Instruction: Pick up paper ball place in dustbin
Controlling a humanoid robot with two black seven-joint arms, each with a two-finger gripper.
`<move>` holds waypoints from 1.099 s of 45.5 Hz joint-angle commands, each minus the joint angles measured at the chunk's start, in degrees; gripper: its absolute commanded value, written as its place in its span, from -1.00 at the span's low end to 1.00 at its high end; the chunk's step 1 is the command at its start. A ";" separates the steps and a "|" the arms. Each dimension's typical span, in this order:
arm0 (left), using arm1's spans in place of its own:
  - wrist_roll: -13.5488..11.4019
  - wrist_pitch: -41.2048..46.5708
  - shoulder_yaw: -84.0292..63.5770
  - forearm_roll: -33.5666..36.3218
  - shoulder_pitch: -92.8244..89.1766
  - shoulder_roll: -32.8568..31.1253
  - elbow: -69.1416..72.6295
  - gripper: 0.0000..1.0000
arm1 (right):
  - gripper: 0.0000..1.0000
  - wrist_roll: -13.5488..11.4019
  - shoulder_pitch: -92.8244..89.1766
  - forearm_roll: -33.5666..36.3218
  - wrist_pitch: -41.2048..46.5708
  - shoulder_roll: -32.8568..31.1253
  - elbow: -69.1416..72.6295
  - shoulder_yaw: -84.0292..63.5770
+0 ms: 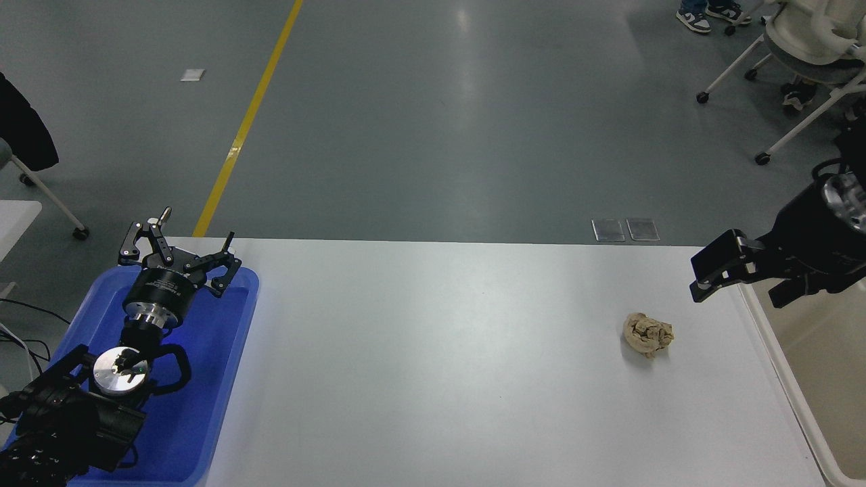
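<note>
No text, label, brand, number or sign can be read anywhere; faint print on the left claw body is too small to read

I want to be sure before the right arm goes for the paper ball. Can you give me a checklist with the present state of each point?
1. Paper ball lies free on the white table: ok.
2. Right tool empty, apart from the ball: ok.
3. Right tool open enough: cannot tell.
4. Dustbin beside the table's right edge, its visible part empty: ok.
5. Left tool parked over the blue tray, out of the way: ok.
</note>
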 commanded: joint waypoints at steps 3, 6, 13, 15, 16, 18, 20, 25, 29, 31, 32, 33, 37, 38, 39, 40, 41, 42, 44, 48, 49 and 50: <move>0.08 0.00 -0.01 0.00 0.00 0.00 0.02 1.00 | 1.00 0.00 -0.22 -0.01 0.00 0.62 -0.10 0.00; 0.08 0.00 -0.01 0.00 0.00 0.00 0.02 1.00 | 1.00 0.00 -0.30 -0.01 0.00 0.97 -0.19 0.00; 0.08 0.00 -0.01 0.00 0.00 0.00 0.02 1.00 | 1.00 0.00 -0.39 -0.01 0.00 2.37 -1.24 0.26; 0.00 0.00 -0.01 0.00 0.00 0.00 -0.07 1.00 | 1.00 0.00 -0.57 -0.01 0.00 2.72 -1.59 0.35; 0.00 0.00 -0.01 0.00 0.00 0.00 0.01 1.00 | 1.00 0.00 -0.65 -0.01 0.00 2.81 -1.77 0.44; 0.00 0.00 -0.01 0.00 0.00 0.00 -0.07 1.00 | 1.00 0.00 -0.92 -0.01 0.00 3.16 -1.95 0.53; 0.08 0.00 -0.01 0.00 0.00 0.00 0.02 1.00 | 1.00 0.00 -1.09 -0.01 0.00 3.34 -2.03 0.62; 0.09 0.00 -0.01 0.00 0.00 0.00 0.02 1.00 | 1.00 0.00 -1.36 -0.18 0.00 3.69 -2.38 0.62; 0.00 0.00 -0.01 0.00 0.00 0.00 -0.07 1.00 | 1.00 0.00 -1.79 -0.01 0.00 4.66 -3.88 0.70; 0.00 0.00 -0.01 0.00 0.00 0.00 0.02 1.00 | 1.00 0.00 -2.41 -0.01 0.00 5.10 -4.84 0.88; 0.00 0.00 -0.01 0.00 0.00 0.00 0.02 1.00 | 1.00 0.00 -2.59 -0.01 0.00 5.27 -5.28 0.88; 0.00 0.00 -0.01 0.00 0.00 0.00 -0.07 1.00 | 1.00 0.00 -2.68 -0.01 0.00 5.54 -5.90 0.88; 0.00 0.00 0.08 0.00 0.00 0.00 0.01 1.00 | 1.00 0.00 -3.11 0.08 0.00 6.42 -7.57 0.97; 0.00 0.00 -0.01 0.00 0.00 0.00 0.02 1.00 | 1.00 0.00 -3.20 -0.01 0.00 6.50 -7.83 1.05; 0.08 0.00 -0.01 0.00 0.00 0.00 0.02 1.00 | 1.00 0.00 -3.38 -0.01 0.00 6.68 -8.18 1.40; 0.00 0.00 -0.01 0.00 0.00 0.00 -0.07 1.00 | 1.00 0.00 -3.55 -0.01 0.00 6.68 -8.27 1.67; 0.00 0.00 -0.01 0.00 0.00 0.00 0.01 1.00 | 1.00 0.00 -3.64 -0.01 0.00 6.68 -8.45 1.93; 0.08 0.00 -0.01 0.00 0.00 0.00 0.02 1.00 | 1.00 0.00 -3.73 -0.01 0.00 6.68 -8.54 2.20; 0.00 0.00 -0.01 0.00 0.00 0.00 0.01 1.00 | 1.00 0.00 -3.99 -0.01 0.00 6.68 -8.89 2.55; 0.00 0.00 -0.01 0.00 0.00 0.00 -0.07 1.00 | 1.00 0.00 -4.78 -0.01 0.00 6.68 -9.94 3.08; 0.00 0.00 -0.01 0.00 0.00 0.00 -0.07 1.00 | 1.00 0.00 -4.87 -0.01 0.00 6.68 -10.12 3.25; 0.00 0.00 -0.01 0.00 0.00 0.00 0.01 1.00 | 1.00 0.00 -5.05 -0.01 0.00 6.68 -10.21 3.25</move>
